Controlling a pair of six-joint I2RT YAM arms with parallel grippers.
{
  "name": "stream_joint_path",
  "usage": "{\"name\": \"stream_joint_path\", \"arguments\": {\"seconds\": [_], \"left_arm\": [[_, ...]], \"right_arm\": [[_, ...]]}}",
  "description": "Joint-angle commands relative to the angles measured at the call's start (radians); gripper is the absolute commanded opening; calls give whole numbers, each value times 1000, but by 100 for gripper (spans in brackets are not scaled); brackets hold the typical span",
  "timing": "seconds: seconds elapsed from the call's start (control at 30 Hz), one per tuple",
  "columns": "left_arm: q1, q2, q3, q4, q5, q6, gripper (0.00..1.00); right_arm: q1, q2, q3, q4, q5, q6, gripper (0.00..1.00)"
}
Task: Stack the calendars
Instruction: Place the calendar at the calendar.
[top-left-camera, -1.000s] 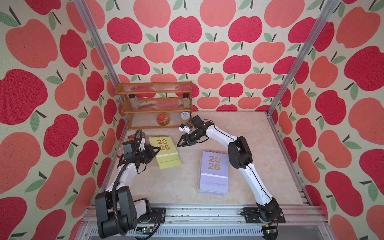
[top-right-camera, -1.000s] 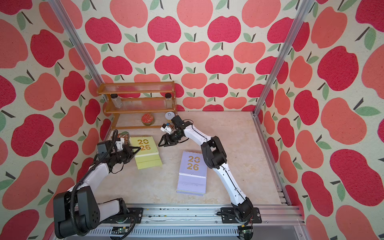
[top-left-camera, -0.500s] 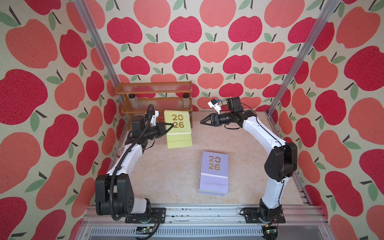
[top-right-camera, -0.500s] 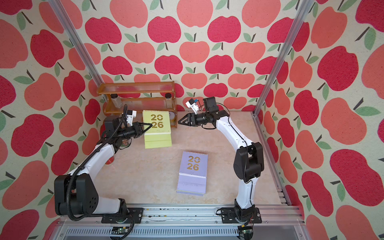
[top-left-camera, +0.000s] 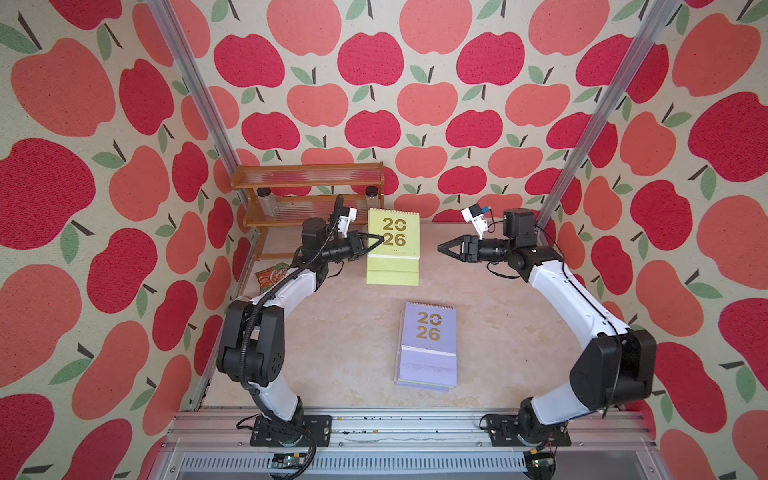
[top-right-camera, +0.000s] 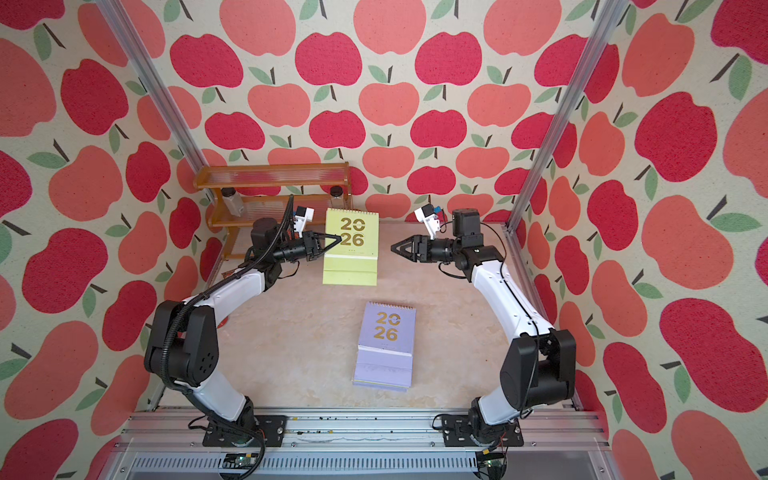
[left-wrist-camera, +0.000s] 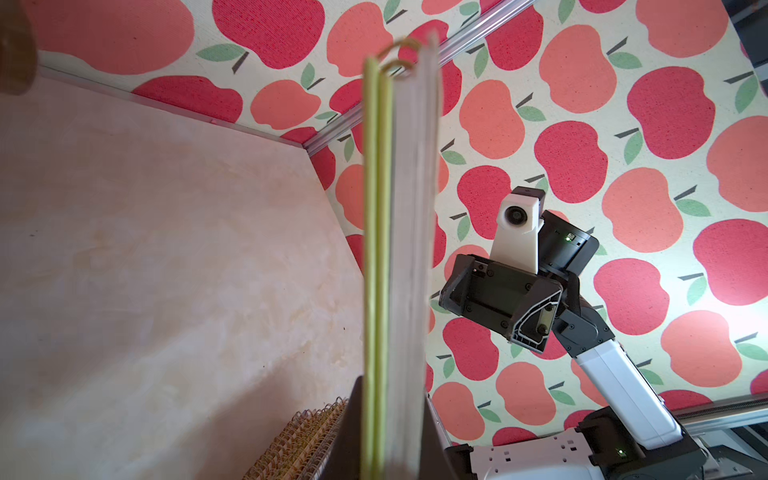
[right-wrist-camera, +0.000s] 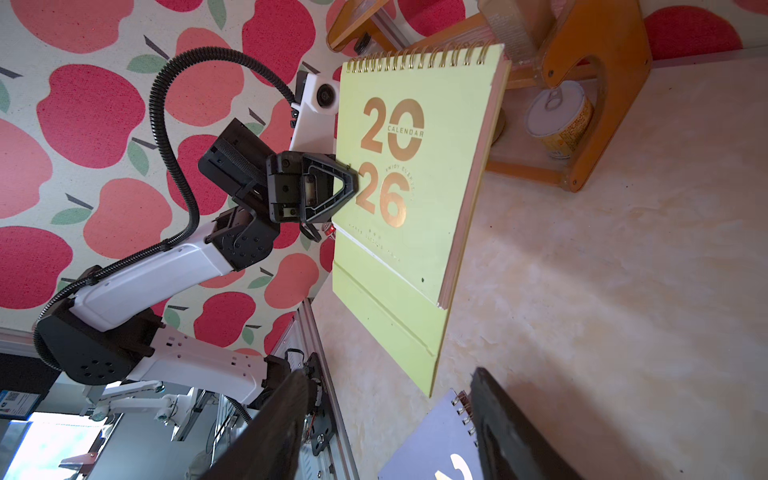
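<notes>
A yellow-green calendar (top-left-camera: 392, 249) (top-right-camera: 351, 249) with gold "2026" hangs in the air in front of the shelf. My left gripper (top-left-camera: 380, 239) (top-right-camera: 338, 239) is shut on its left edge. In the left wrist view the calendar (left-wrist-camera: 399, 208) shows edge-on, clamped between the dark fingers (left-wrist-camera: 353, 415). My right gripper (top-left-camera: 440, 248) (top-right-camera: 394, 247) hovers open and empty to the calendar's right, pointing at it. A lilac calendar (top-left-camera: 428, 345) (top-right-camera: 386, 345) lies flat mid-table on a low pile. Gold spiral coils (left-wrist-camera: 299, 440) show below the left jaws.
A wooden shelf (top-left-camera: 307, 199) with small jars stands at the back left, a tin can (right-wrist-camera: 557, 120) under it. A crinkled snack packet (top-left-camera: 272, 276) lies by the left wall. Apple-print walls close three sides, and a metal rail (top-left-camera: 374, 424) runs along the front.
The left gripper has lifted the yellow-green calendar off the table at the left and carried it up toward the shelf. The right arm has swung from beside the shelf to the right.
</notes>
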Motion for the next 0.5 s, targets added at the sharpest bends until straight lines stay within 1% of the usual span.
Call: {"name": "stream_joint_path", "arguments": {"seconds": [0.0,0.23,0.47], "left_arm": [[-43,13,80,179,67,-80,0],[-133,70,156,206,124,-101,0],[-157,100,172,213,147,-107,0]], "right_arm": [[-24,-30,-37,50,3,18,65],[-44,-62,-80,71,12,-4,65],[-61,-78,-94,86,-8,-29,65]]}}
